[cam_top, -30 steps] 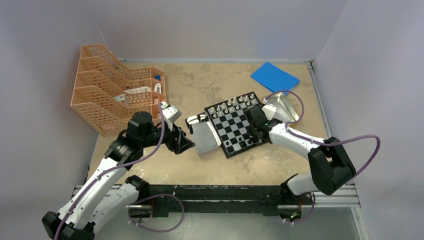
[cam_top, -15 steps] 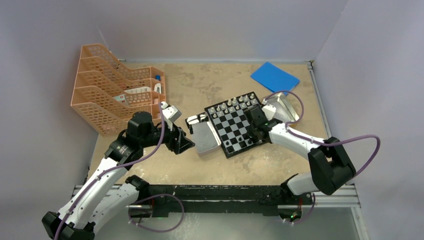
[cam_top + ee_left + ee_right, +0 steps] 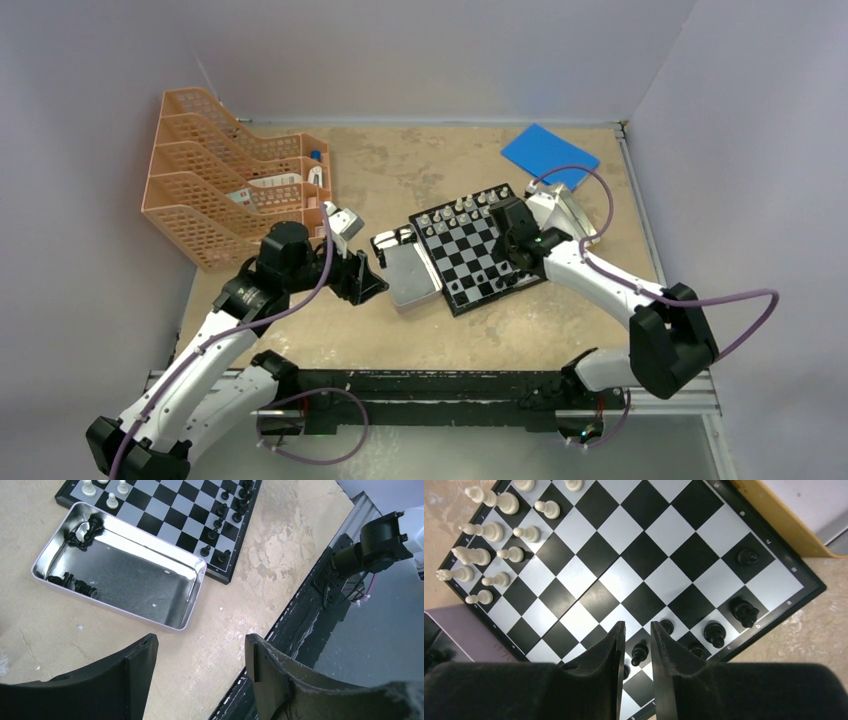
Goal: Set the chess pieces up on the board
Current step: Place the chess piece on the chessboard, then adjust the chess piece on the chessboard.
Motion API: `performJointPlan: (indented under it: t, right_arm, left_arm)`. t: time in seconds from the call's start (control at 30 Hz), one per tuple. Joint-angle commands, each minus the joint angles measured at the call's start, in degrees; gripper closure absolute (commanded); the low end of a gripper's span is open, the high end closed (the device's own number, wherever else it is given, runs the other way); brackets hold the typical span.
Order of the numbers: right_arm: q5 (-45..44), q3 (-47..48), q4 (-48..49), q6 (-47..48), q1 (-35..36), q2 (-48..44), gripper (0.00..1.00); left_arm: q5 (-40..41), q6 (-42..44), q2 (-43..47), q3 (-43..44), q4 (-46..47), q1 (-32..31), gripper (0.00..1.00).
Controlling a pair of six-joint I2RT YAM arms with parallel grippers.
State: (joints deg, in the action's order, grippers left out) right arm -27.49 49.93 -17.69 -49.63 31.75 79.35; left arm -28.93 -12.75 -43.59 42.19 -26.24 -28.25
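Note:
The checkered board (image 3: 462, 243) lies mid-table; it also shows in the right wrist view (image 3: 634, 545) and the left wrist view (image 3: 165, 505). White pieces (image 3: 489, 530) stand along its far edge, and black pieces (image 3: 714, 632) stand along its near edge. My right gripper (image 3: 638, 626) hovers over the black side (image 3: 508, 262) with its jaws a narrow gap apart. A black pawn (image 3: 639, 654) stands on the board below the gap. My left gripper (image 3: 200, 642) is wide open and empty over bare table beside a silver tin (image 3: 140, 580). A few black pieces (image 3: 82, 530) lie in the tin.
An orange tiered rack (image 3: 230, 190) stands at the back left. A blue flat pad (image 3: 550, 155) lies at the back right. A second metal tin (image 3: 570, 220) sits right of the board. The black mounting rail (image 3: 430, 385) runs along the near edge.
My right gripper has moved a little farther back over the board and the arm's elbow has shifted right. The left arm has barely moved.

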Motion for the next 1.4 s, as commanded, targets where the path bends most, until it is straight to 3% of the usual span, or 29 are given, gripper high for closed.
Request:
performJointPlan:
  t: [0.0, 0.27, 0.5, 1.13, 1.37]
  right_arm:
    - [-4.77, -0.16, -3.63, -2.91, -0.37, -3.63, 0.72]
    - [-3.88, -5.93, -3.72, -5.91, -0.50, -8.46, 0.65]
    - [-0.96, -8.33, -0.55, -6.69, -0.53, -6.77, 0.61]
    - [-2.56, -7.82, -1.64, -7.67, -0.54, -6.53, 0.60]
    - [-5.42, -2.90, -4.93, -4.31, -0.57, -10.31, 0.60]
  left_arm:
    - [2.01, -1.22, -0.09, 1.12, 0.20, 0.13, 0.36]
    - [2.00, -0.96, -1.80, 0.47, 0.49, 0.13, 0.37]
    - [1.79, -0.78, -1.83, 0.27, 0.31, 0.13, 0.37]
    - [2.02, -0.54, -2.41, 0.17, 0.39, 0.13, 0.37]
    - [12.01, -3.02, -8.37, 5.64, -2.13, 0.13, 0.41]
